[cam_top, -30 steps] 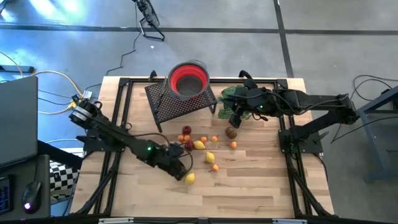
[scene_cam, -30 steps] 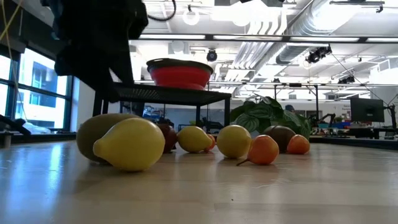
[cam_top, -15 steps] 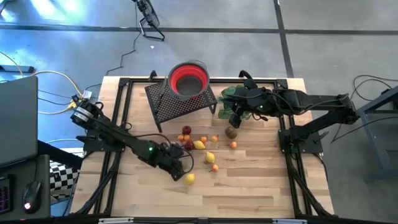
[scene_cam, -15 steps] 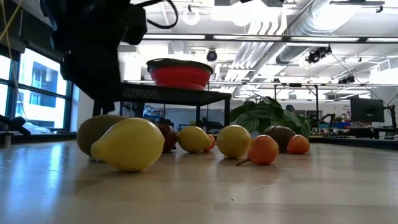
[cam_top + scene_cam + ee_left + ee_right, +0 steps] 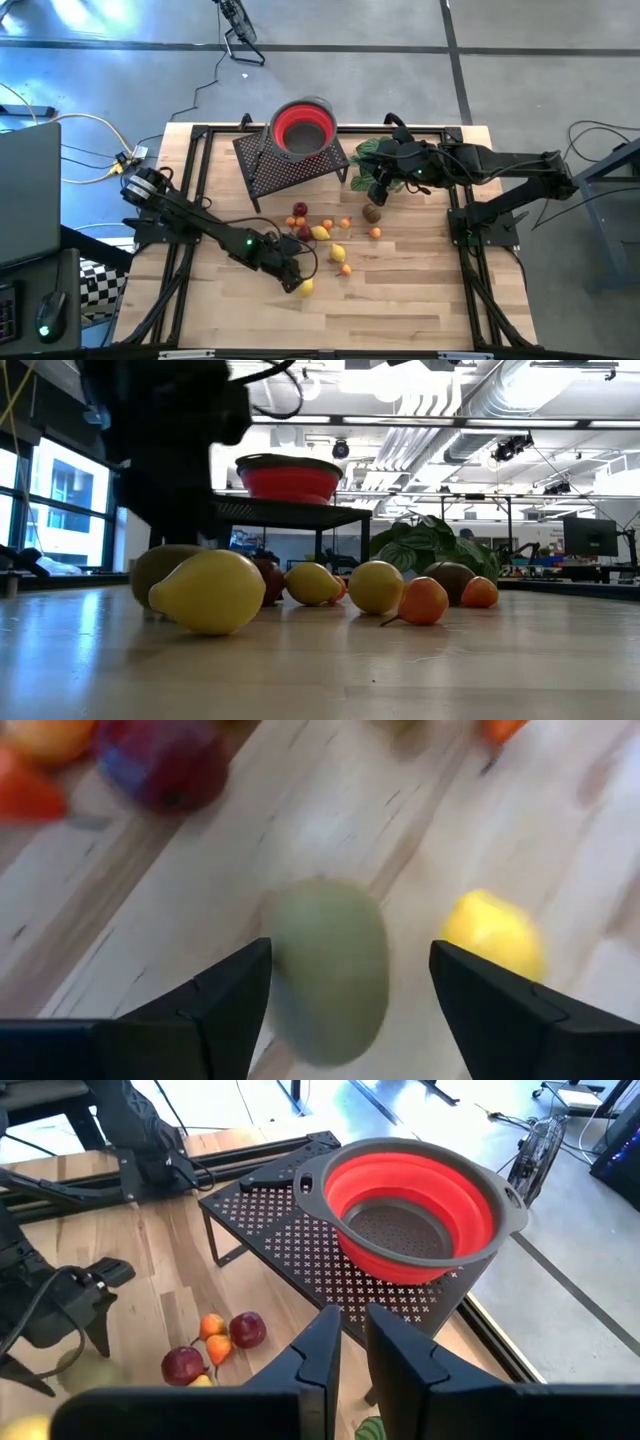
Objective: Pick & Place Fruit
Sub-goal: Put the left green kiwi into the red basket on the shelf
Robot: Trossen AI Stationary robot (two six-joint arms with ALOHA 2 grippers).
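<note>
Left gripper (image 5: pixel 345 975) jaws spread over green kiwi (image 5: pixel 328 970), lemon (image 5: pixel 494 935) beside

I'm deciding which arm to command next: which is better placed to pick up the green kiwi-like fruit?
Left. Its open hand hangs right over the green kiwi-like fruit, one finger on each side, beside a yellow lemon. The right hand waits across the table by the leafy plant.
</note>
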